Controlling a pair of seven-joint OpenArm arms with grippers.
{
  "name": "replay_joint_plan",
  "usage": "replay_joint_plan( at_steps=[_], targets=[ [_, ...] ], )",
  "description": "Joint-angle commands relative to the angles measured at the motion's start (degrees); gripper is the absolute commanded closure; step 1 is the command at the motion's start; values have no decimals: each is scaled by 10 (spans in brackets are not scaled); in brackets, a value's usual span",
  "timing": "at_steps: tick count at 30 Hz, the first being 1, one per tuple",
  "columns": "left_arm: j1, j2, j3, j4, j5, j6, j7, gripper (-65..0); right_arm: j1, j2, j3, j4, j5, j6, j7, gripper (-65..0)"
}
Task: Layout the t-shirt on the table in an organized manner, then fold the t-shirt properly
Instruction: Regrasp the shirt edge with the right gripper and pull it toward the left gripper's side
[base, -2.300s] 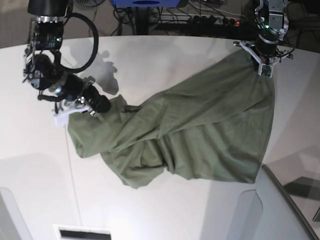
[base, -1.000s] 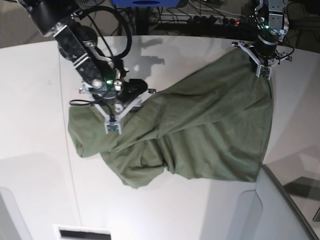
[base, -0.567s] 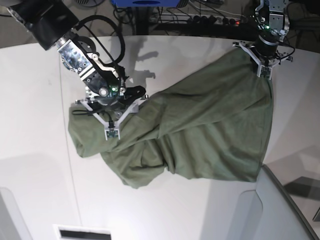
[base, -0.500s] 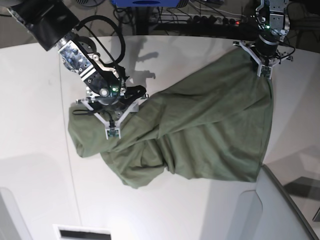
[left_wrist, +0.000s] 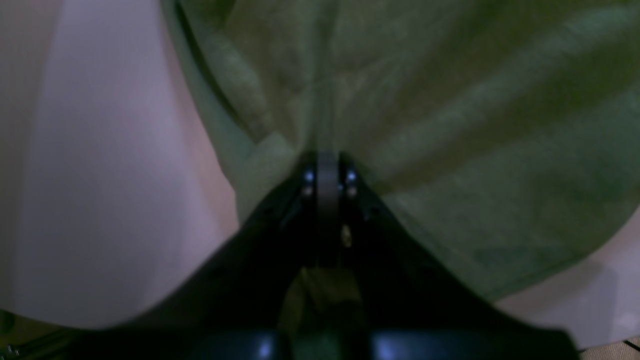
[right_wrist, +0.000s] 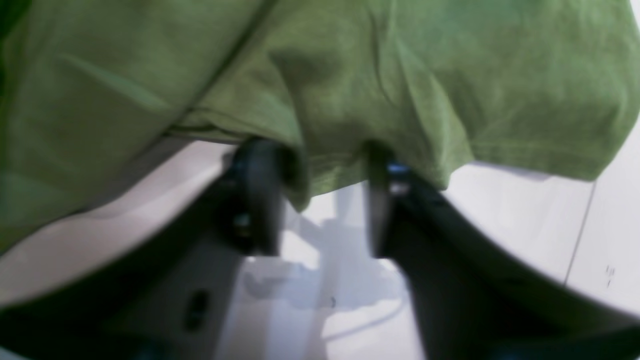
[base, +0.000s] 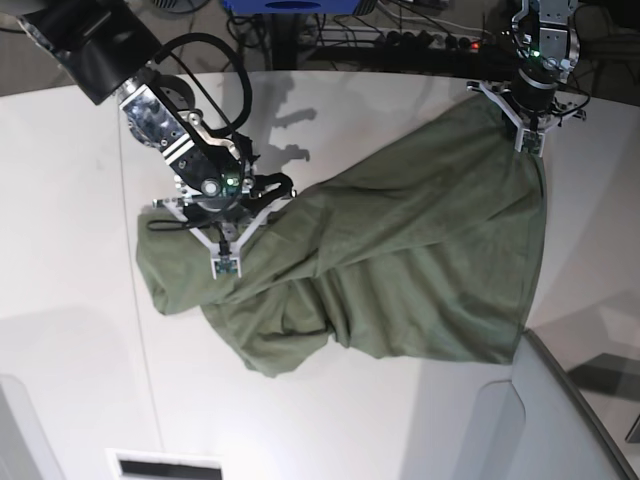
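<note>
The t-shirt lies crumpled and only partly spread on the white surface, running diagonally from the far edge of the surface toward its centre. The left gripper is clenched on the t-shirt's far corner near that edge, as in the earlier base frames. The right gripper straddles a fold of the t-shirt's hem; its fingers stand apart, one on each side of the cloth, not yet clamped. Compared with the frame half a second earlier, the right gripper sits at nearly the same spot on the t-shirt's opposite end, and the cloth outline is unchanged.
</note>
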Motion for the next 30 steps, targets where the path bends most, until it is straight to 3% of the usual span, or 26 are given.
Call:
replay_joint_plan(
  at_steps=[1,3,4,9,11,15,20,24,30],
  targets=[
    [0,-7,-3,8,-2,5,-7,0,11,-9,4,-1,-6,0,5,-119],
    [0,-7,-3,9,-2,5,-7,0,12,-17,13,-23,-6,-2,5,-8],
    [0,-7,-3,9,-2,5,-7,0,13,-18,19,-31,-6,-2,5,0],
    [-4,-12,-3,7,-2,5,-9,0,-1,-12,21,-1,-6,-3,0,0],
    [-8,-20,-3,6,-2,5,-8,0,-19,8,21,41,-6,-3,-7,0],
    [-9,-42,-3,10,-2,5,-9,0,-50,36,22,131,-6,-3,-69,0],
    [-18,-64,-3,11,-2,5,-11,0,-89,41,35,203,-7,-3,-122,0],
    [-24,-70,-3,11,-2,5,-10,0,-120,45,60,232,-7,-3,-147,0],
    [-24,-72,-3,7,-2,5,-11,0,-145,87,62,234,-7,-3,-153,0]
  ],
)
